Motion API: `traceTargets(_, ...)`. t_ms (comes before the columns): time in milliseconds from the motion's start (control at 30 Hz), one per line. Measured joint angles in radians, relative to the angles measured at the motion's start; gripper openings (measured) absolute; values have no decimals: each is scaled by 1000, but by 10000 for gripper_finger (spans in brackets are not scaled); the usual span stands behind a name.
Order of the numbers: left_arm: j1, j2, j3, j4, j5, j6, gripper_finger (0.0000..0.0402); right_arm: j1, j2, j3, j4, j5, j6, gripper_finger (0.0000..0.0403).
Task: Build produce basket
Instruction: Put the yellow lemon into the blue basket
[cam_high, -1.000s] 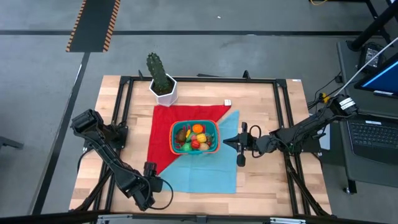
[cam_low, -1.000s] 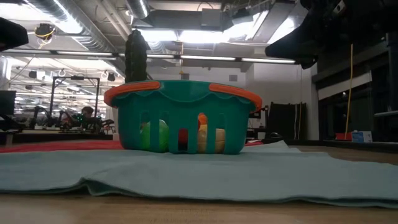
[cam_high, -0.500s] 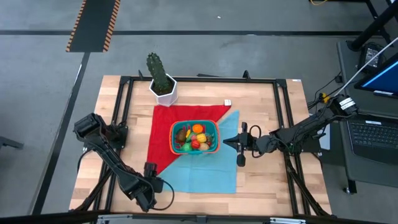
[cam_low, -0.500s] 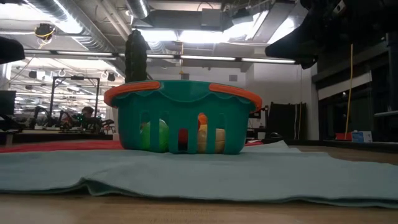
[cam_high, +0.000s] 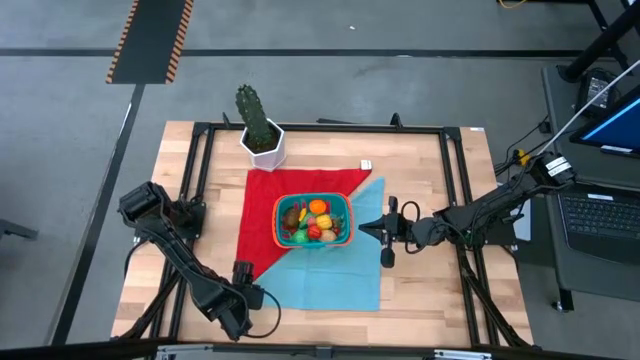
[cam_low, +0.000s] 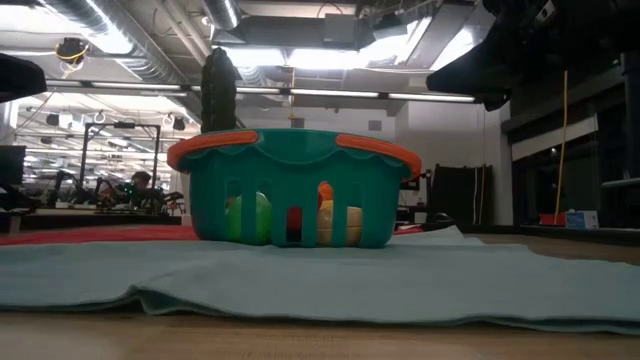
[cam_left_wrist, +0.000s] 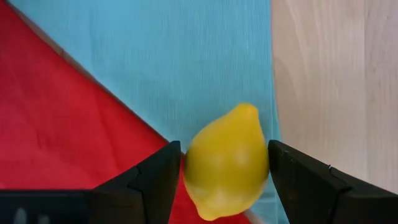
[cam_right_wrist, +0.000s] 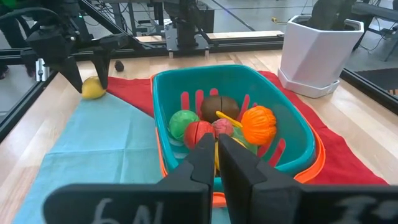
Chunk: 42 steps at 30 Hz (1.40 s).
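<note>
The left gripper, at the near-left cloth edge, clamps one smooth yellow plastic lemon across its middle; it looks light, rigid and slippery. One teal slotted plastic basket at table centre holds roughly ten toy produce pieces. The right gripper, fully closed and empty, hovers just beside the basket.
</note>
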Motion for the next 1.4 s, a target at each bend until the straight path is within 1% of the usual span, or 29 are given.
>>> traceTargets(600,0,0,0,0,0,-5,231,0,0,0,0,0,0,26)
traceTargets(733,0,0,0,-4,23,-5,231,0,0,0,0,0,0,26)
traceTargets(967,0,0,0,-13,24,-5,231,0,0,0,0,0,0,26)
traceTargets(1100,0,-1,-28,12,26,-21,231,0,0,0,0,0,0,26)
traceTargets(1167,0,-1,-60,49,48,-53,225,0,0,0,0,0,0,26)
traceTargets(1267,-1,-9,-97,106,52,-61,209,0,0,0,0,0,0,26)
traceTargets(1400,-1,-10,-100,108,46,-61,199,0,0,0,0,0,0,26)
